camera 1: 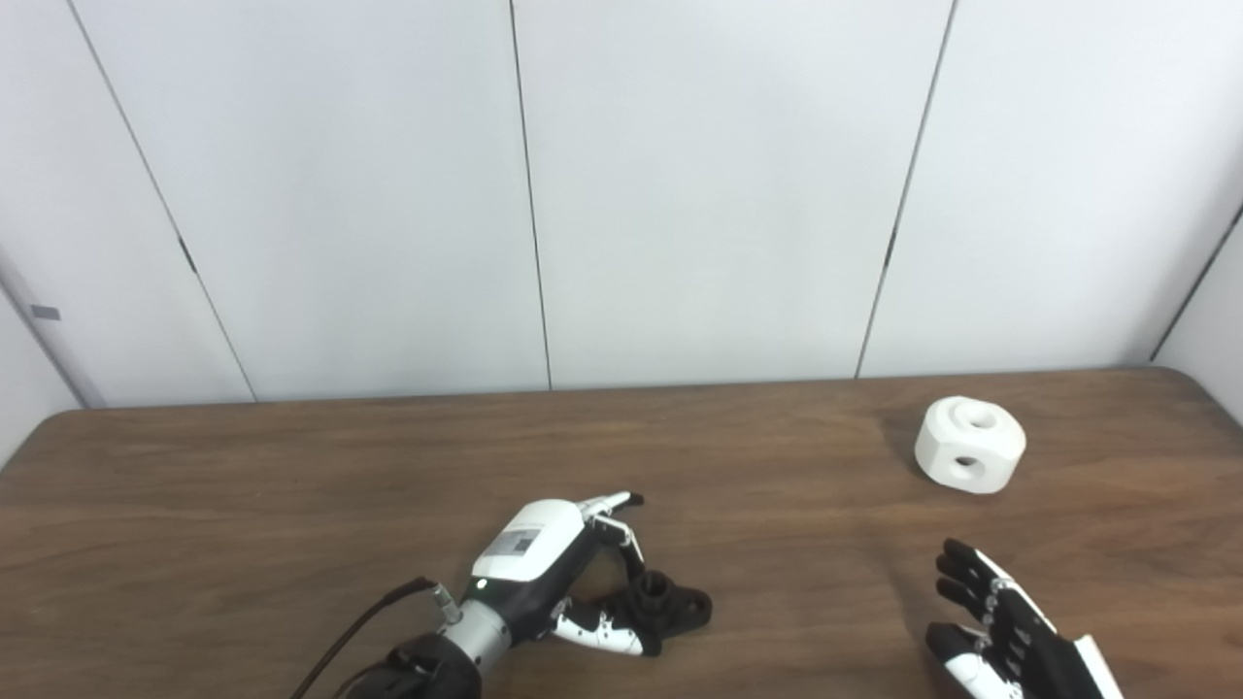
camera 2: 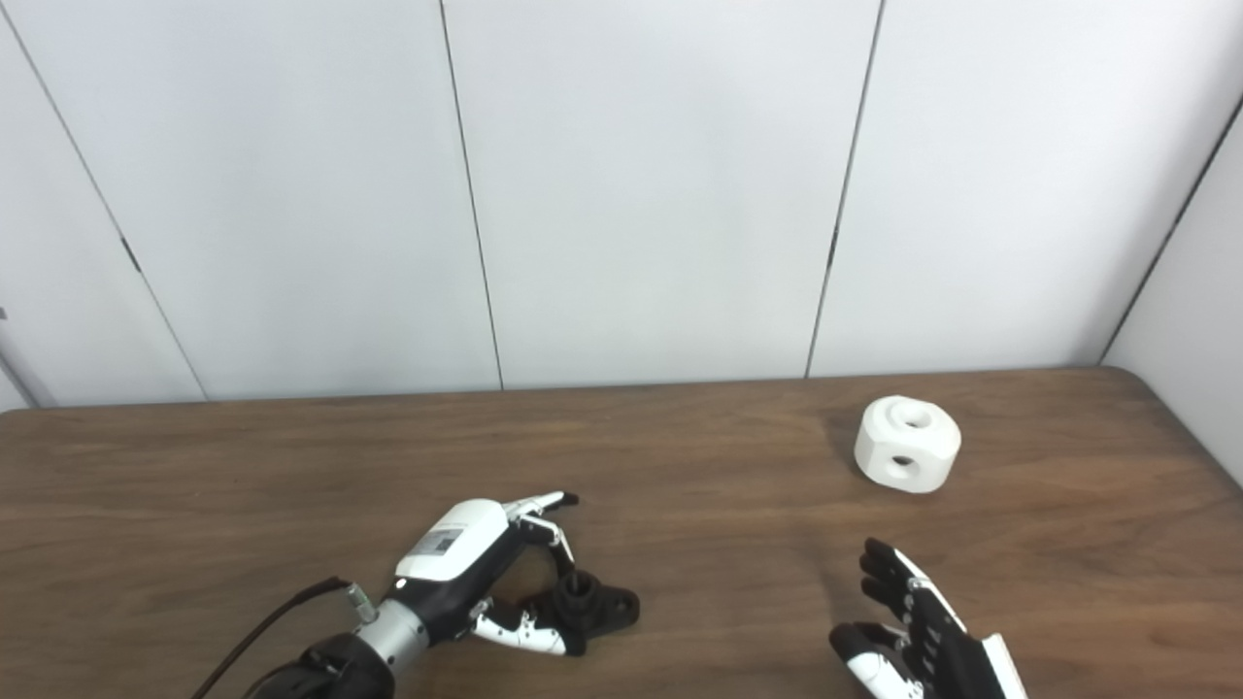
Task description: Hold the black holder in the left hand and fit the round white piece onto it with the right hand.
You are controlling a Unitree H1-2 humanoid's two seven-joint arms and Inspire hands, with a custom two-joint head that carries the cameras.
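The black holder [camera 1: 672,602] lies on the wooden table [camera 1: 291,505] near its front edge, left of centre. My left hand [camera 1: 554,563] reaches in around it with its fingers [camera 1: 621,534] spread above the holder and the thumb [camera 1: 602,633] lying along its near side; the hand holds the holder between the thumb and a bent finger. The round white piece [camera 1: 970,444], with a hole on top and one in its side, stands at the back right. My right hand [camera 1: 1000,621] hovers open at the bottom right, well in front of the white piece and apart from it.
A white panelled wall [camera 1: 621,194] runs along the table's far edge. The table's right edge [camera 2: 1194,427] lies close beyond the white piece. A black cable [camera 1: 359,621] trails from my left wrist.
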